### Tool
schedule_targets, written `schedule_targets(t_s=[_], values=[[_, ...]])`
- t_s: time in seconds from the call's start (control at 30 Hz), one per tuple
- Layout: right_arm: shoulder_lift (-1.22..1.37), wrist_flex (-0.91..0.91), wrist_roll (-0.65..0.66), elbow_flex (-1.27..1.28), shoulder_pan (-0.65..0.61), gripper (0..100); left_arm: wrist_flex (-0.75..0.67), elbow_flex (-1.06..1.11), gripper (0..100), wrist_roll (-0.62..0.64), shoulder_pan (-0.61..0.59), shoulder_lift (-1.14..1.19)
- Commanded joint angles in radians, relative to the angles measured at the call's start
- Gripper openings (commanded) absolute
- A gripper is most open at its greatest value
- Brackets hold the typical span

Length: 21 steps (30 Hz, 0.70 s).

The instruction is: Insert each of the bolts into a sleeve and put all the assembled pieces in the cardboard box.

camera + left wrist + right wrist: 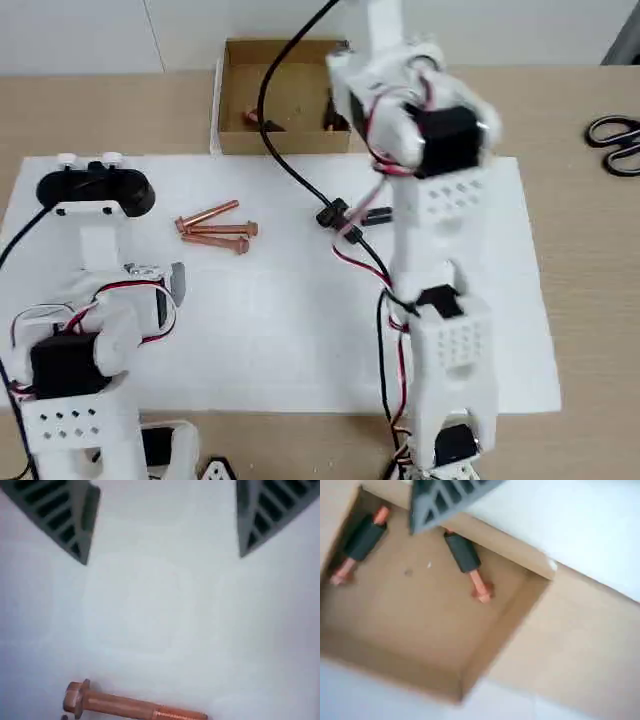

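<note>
Left gripper [162, 557]: hovering wide open over the white sheet [150, 620], with one bolt [125, 707] lying nearby.
Right gripper [343, 72]: hanging over the cardboard box [420, 625]; its opening cannot be told.
Assembled pieces [463, 554]: two lying inside the far box.
Loose bolts [215, 229]: three lying left of centre.

colours noted: bolts [215, 230] copper | sleeves [464, 553] black | cardboard box [235, 142] tan | sheet [290, 320] white | table [580, 250] light wood

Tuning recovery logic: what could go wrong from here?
The three bolts lie bunched close together; the open left tool might nudge neighbours or grab two. The black cable runs right beside what looks like a loose sleeve and could drag it if an arm swings.
</note>
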Motion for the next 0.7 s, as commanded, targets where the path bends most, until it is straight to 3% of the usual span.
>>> schedule_targets(t_s=[0.0, 0.2, 0.3, 0.67], values=[[-0.219, 0.031, 0.006, -0.035, 0.024, 17.0, 0.0, -0.012, 18, 0.0, 0.0, -0.012], [-0.487, 0.044, 0.006, -0.021, 0.015, 16.9, 0.0, -0.012, 18, 0.0, 0.0, -0.012], [-0.616, 0.047, 0.008, 0.115, 0.016, 16.9, 0.0, -0.012, 18, 0.0, 0.0, -0.012], [-1.136, 0.013, 0.006, 1.165, 0.018, 16.9, 0.0, -0.008, 18, 0.0, 0.0, -0.012]])
